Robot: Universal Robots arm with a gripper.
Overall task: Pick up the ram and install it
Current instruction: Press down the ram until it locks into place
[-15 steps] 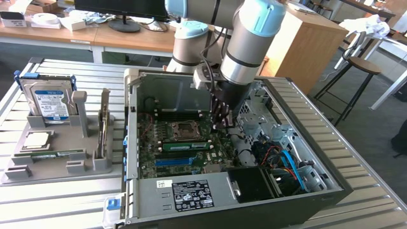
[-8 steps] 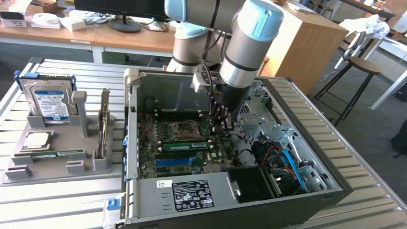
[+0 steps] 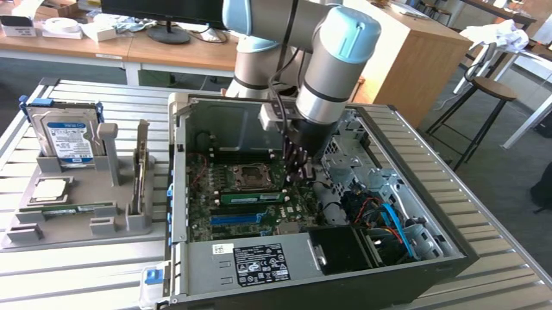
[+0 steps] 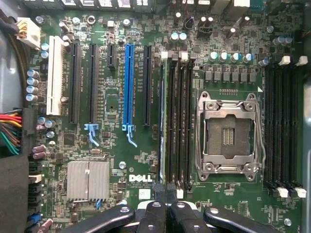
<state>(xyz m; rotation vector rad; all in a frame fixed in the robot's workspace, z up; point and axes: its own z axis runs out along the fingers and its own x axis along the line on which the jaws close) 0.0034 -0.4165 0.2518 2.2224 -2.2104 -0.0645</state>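
A ram [image 3: 254, 196], a narrow green stick with a white label, stands on edge in a motherboard slot inside the open computer case [image 3: 258, 265]. In the wrist view this ram [image 4: 162, 121] is a thin pale edge in the slot beside the CPU socket [image 4: 228, 136]. My gripper [image 3: 300, 175] hangs inside the case over the end of that slot on the exterior view's right. The gripper [image 4: 166, 190] is shut with nothing visible between its fingertips, which are close to the stick's end; I cannot tell whether they touch it. Another green stick [image 3: 69, 210] lies flat in the grey holder.
The grey holder [image 3: 77, 229] on the exterior view's left also carries a hard drive [image 3: 64, 135], an upright expansion card [image 3: 141, 168] and a small square chip [image 3: 50, 189]. A blue slot [image 4: 129, 85], black slots, cables [image 3: 388, 219] and case walls surround the gripper.
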